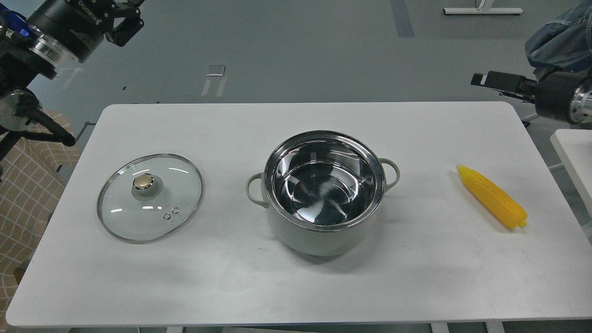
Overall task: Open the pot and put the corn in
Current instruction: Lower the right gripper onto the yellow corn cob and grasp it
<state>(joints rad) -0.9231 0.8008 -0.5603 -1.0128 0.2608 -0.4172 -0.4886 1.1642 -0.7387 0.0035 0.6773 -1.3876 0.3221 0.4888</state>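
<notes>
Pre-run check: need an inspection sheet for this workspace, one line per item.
Surface: white table, faint scuffs.
Job's things: pot open, empty, centre; corn lying right of it, apart; glass lid flat on the left.
Clutter: nothing seen.
Grippers: left gripper raised top left, right gripper raised top right, neither holds anything; finger state unclear.
Cables: nothing seen.
Surroundings: grey floor, checked cloth left, second white table edge right.

Pot (323,194) at the middle of the table (296,286), uncovered, nothing inside. Lid (150,198) flat on the table well to its left; corn (492,197) lying well to its right, tapered end pointing away toward the far edge.
</notes>
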